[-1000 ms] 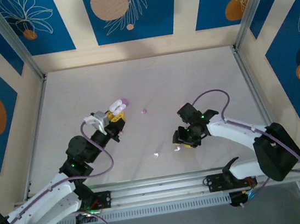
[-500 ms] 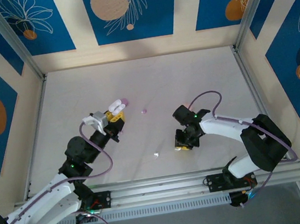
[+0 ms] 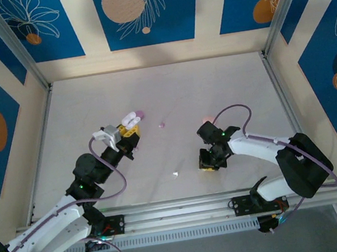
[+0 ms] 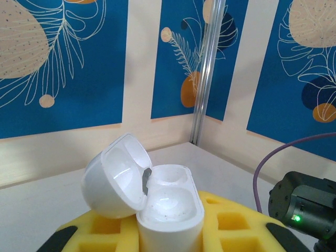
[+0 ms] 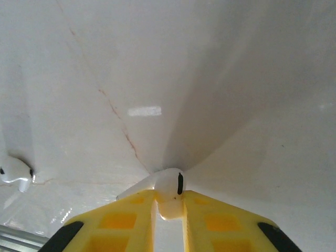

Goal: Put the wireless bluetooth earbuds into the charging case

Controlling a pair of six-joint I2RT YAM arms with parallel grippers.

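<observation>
- since a second ago, when the right gripper [image 5: 169, 202] stood spread with a white earbud beside its tips, the yellow pads have come together; they now pinch that white earbud [image 5: 170, 190] between them, low on the table [image 3: 213, 89].
- right wrist view: the bud's rounded head pokes out above the pads, its dark slot showing. it looks seated between them, though how deep the hold goes i cannot tell.
- the right arm has also drawn in a little toward the near edge during that second.
- left gripper [image 4: 168, 227]: no change. it is clamped on the charging case [image 4: 169, 202], held upright, lid [image 4: 116, 176] swung back to the left, both sockets bare.
- case and pinched bud are well apart, the case over on the left half of the table, the bud on the right half near the front.
- second white earbud [image 3: 175, 174] lies loose on the table between the two arms, near the front, untouched.
- a pinkish bud [image 3: 162, 125] lies alone further back; a lilac disc [image 3: 141, 113] sits just beside the case lid as seen from above.
- reading: the pick looks made, so the job moves from grasp to carry. nothing is in the case yet. next call, by my guess, is a lift and a cross over to the open case, stem down into a socket. the small bud could twist in the pads on the way.
</observation>
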